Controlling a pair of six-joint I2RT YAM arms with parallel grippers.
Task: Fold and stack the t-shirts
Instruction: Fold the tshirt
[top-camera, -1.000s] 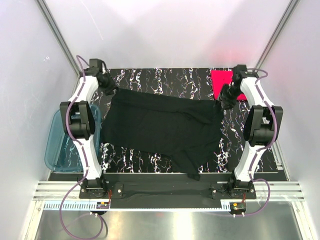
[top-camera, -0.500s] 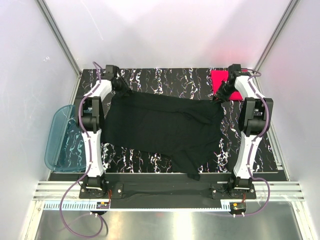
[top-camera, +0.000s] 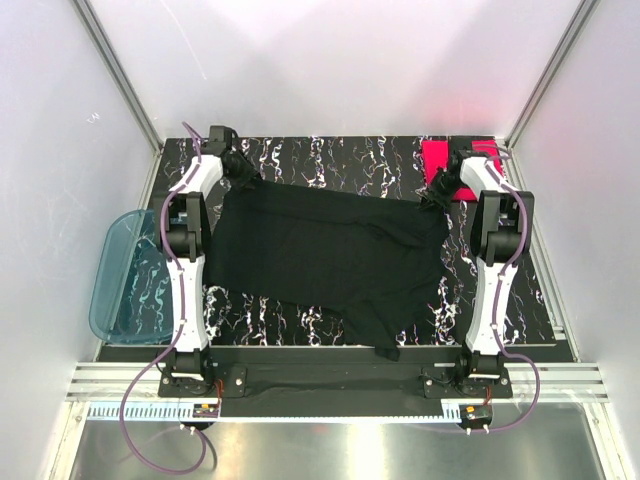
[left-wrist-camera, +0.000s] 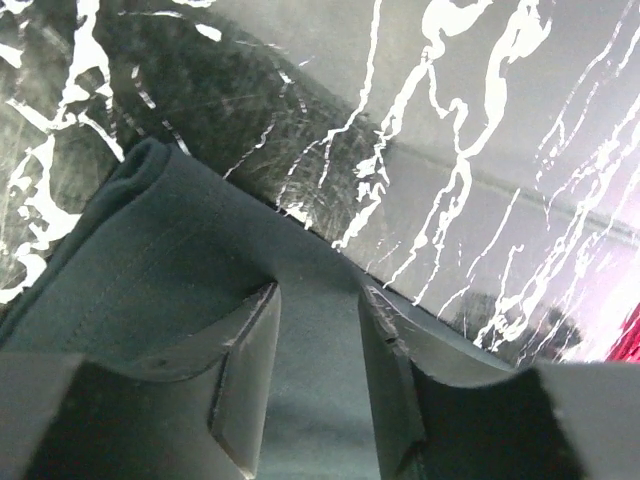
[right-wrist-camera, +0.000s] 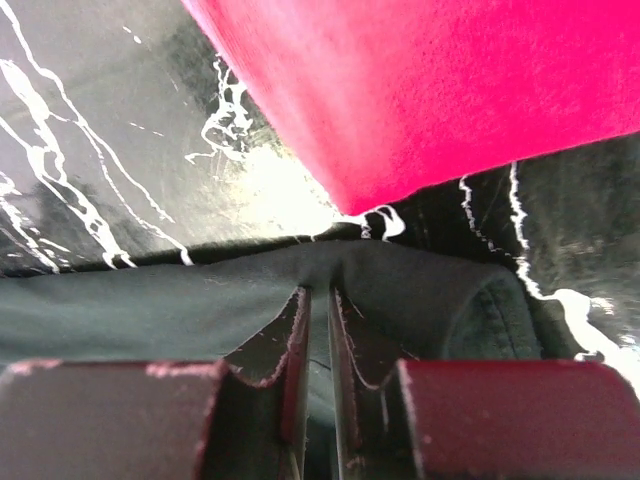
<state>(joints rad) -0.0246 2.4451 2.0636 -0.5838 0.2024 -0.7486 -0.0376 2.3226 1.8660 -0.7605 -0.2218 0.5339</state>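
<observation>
The black t-shirt (top-camera: 330, 255) lies spread flat across the marbled table (top-camera: 340, 155). The pink-red t-shirt (top-camera: 452, 160) is a folded square at the far right corner. My left gripper (top-camera: 245, 175) is at the black shirt's far left corner. In the left wrist view its jaws (left-wrist-camera: 318, 290) stand apart, with the black cloth (left-wrist-camera: 150, 250) flat under and between them. My right gripper (top-camera: 437, 190) is at the far right corner. In the right wrist view it (right-wrist-camera: 318, 292) pinches a puckered fold of black cloth (right-wrist-camera: 120, 305), just short of the pink-red shirt (right-wrist-camera: 420, 90).
A translucent blue tub (top-camera: 120, 280) sits on the table's near left corner beside the left arm. White enclosure walls stand close on the left, right and far sides. A loose tail of the black shirt reaches the table's near edge (top-camera: 385, 350).
Both arms have stretched toward the far edge. The right gripper's jaws closed on the shirt's far right corner. The left gripper moved slightly right along the far left corner, jaws still apart.
</observation>
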